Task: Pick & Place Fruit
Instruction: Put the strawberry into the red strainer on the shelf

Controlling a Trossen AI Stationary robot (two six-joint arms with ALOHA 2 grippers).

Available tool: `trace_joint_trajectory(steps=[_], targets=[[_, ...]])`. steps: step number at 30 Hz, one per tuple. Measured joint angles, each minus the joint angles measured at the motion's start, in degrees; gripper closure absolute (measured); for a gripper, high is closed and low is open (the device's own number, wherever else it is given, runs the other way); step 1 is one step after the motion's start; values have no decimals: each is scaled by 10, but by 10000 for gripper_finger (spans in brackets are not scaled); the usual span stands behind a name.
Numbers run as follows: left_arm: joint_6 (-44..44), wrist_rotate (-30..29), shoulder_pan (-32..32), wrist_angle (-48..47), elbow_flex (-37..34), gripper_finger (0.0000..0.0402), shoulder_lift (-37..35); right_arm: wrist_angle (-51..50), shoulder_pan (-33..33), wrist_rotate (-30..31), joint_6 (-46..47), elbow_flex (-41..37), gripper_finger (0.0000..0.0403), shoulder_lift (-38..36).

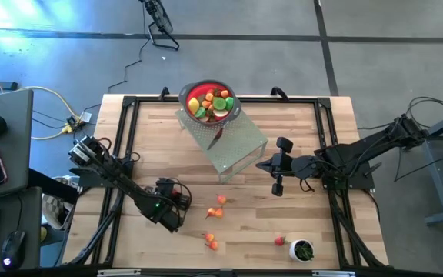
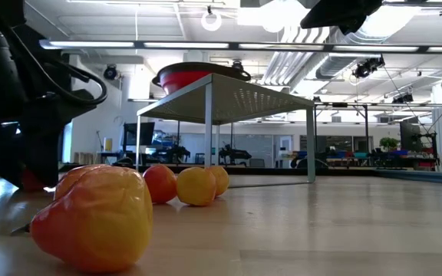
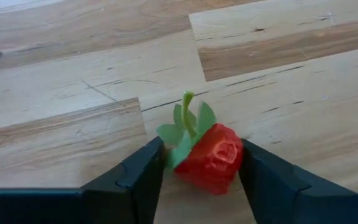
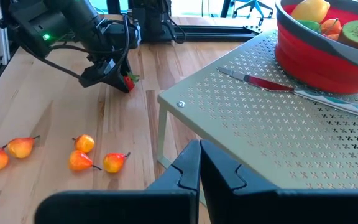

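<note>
A toy strawberry (image 3: 211, 157) lay on the wooden table (image 3: 73, 93) between the left gripper (image 3: 197, 180)'s parted jaws, both fingers close against it but not yet lifting it. Beyond the jaws, several pears (image 4: 82, 152) remained loose on the table, well apart from the red bowl (image 1: 210, 101), which already held many pieces. The right gripper (image 4: 199, 163) waited shut beside the perforated stand (image 4: 303, 137).

Bowl (image 1: 210, 101) on perforated stand (image 1: 241, 146), knife (image 1: 216, 138) beside it, strawberry (image 3: 211, 157) between left fingers (image 3: 143, 177)
</note>
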Motion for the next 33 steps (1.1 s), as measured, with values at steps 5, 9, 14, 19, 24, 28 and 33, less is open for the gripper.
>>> trace_joint_trajectory(steps=[5, 9, 14, 19, 24, 28, 33], targets=[[-5, 0, 0, -3, 0, 244, 0, 0, 0, 0, 0, 0, 401, 0], [-6, 0, 0, -2, 0, 256, 0, 0, 0, 0, 0, 0, 401, 0], [-7, -1, 0, -1, 0, 253, 0, 0, 0, 0, 0, 0, 401, 0], [-7, -1, 0, -1, 0, 252, 0, 0, 0, 0, 0, 0, 401, 0], [-10, 22, 1, -17, 0, 252, -17, 0, 0, 0, 0, 0, 400, 0], [14, 28, 0, -40, 0, 252, -52, 0, 0, 0, 0, 0, 400, 0], [75, 25, 0, -52, 0, 252, -94, 0, 0, 0, 0, 0, 400, 0]])
